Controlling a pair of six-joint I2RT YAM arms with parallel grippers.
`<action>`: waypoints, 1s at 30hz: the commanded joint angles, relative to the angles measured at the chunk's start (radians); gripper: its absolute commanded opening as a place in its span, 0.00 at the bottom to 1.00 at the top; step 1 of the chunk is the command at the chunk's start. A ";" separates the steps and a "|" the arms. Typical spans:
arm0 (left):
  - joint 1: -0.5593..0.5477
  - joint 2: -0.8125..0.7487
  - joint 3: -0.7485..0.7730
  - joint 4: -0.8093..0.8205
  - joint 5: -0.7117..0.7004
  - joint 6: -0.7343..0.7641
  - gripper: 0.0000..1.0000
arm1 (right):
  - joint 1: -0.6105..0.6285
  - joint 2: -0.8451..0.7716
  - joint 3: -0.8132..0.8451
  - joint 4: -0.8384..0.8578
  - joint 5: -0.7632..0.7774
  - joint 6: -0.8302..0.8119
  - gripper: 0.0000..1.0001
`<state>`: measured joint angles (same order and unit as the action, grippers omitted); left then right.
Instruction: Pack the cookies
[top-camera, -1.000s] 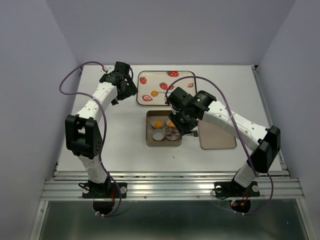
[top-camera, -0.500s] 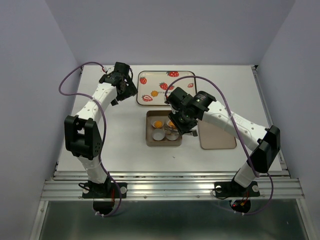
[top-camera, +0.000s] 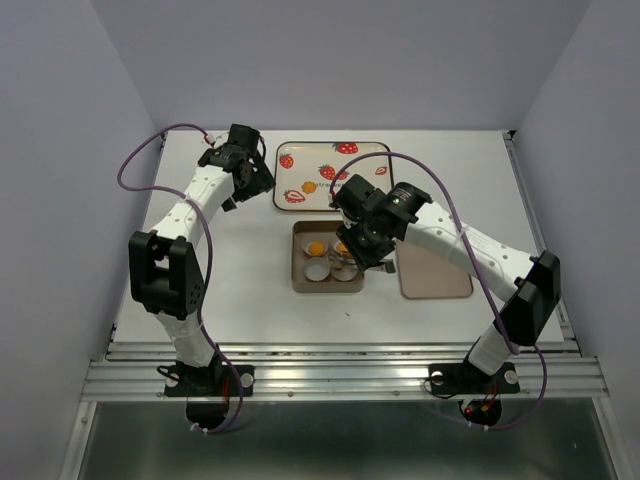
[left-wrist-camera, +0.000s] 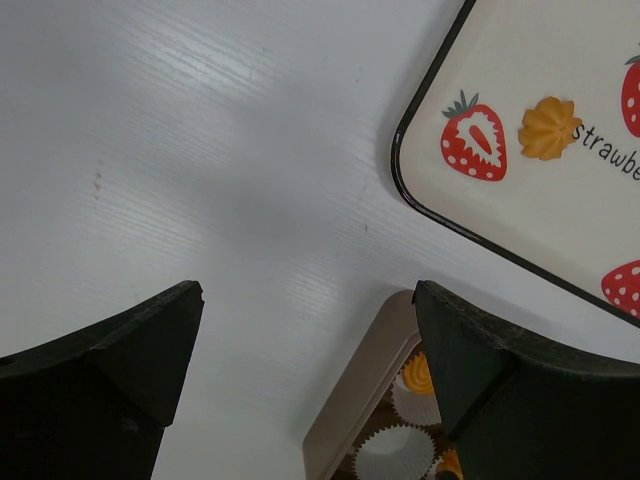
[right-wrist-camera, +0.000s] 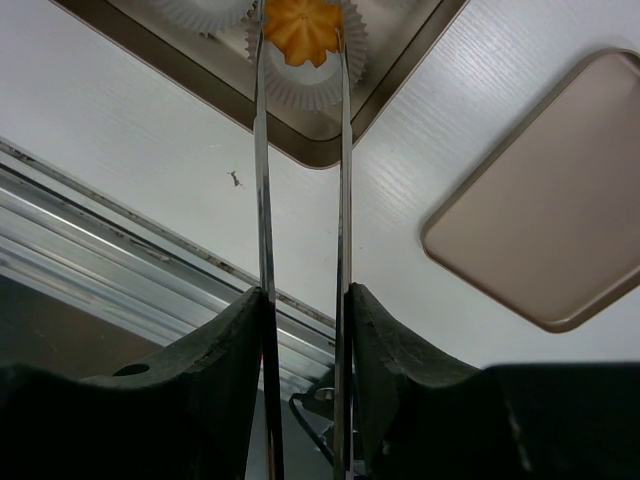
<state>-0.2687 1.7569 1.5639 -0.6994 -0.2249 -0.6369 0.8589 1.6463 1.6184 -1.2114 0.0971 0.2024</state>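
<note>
The right tool (right-wrist-camera: 303, 295) is clamping a pair of slim metal tongs (right-wrist-camera: 262, 180), its pads pressing the two long blades in from either side. It is reaching down over the near right corner of the tan tin (right-wrist-camera: 385, 95). The blade tips are flanking a cookie (right-wrist-camera: 301, 26) that is sitting in a white pleated paper cup (right-wrist-camera: 300, 85). The tips are touching its edges, but whether they are squeezing it cannot be told. This cookie is showing as a small orange-yellow rosette with ridged, star-like points, a little smaller than the cup around it.

A second cookie (left-wrist-camera: 549, 127) of the same piped shape and colour is lying on the cream tray (left-wrist-camera: 560, 210). It is sitting just beside a printed strawberry (left-wrist-camera: 474, 150), at the start of the printed lettering. A third cookie (left-wrist-camera: 418, 374) is resting in a cup at the tin's far left corner, next to an empty cup (left-wrist-camera: 393, 452). A sliver of the first cookie (left-wrist-camera: 450, 463) is peeking in at the bottom edge of the left wrist view.

The left tool (left-wrist-camera: 307, 290) is hanging with its jaws spread wide over the bare white desk (left-wrist-camera: 200, 150), beside the tray's rounded corner, gripping nothing. The tin's flat lid (right-wrist-camera: 545, 215) is lying on the desk to the right of the tin, apart from it.
</note>
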 joint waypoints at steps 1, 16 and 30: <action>-0.003 -0.042 0.002 0.000 -0.014 0.011 0.99 | 0.008 -0.013 -0.008 0.024 0.003 0.005 0.43; -0.003 -0.045 -0.007 -0.002 -0.013 0.009 0.99 | 0.008 -0.023 -0.038 0.049 0.012 0.006 0.44; -0.004 -0.042 -0.002 -0.003 -0.010 0.011 0.99 | 0.008 -0.025 -0.040 0.059 0.023 0.005 0.49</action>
<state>-0.2687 1.7569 1.5639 -0.6994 -0.2245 -0.6369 0.8589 1.6463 1.5696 -1.1912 0.0994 0.2062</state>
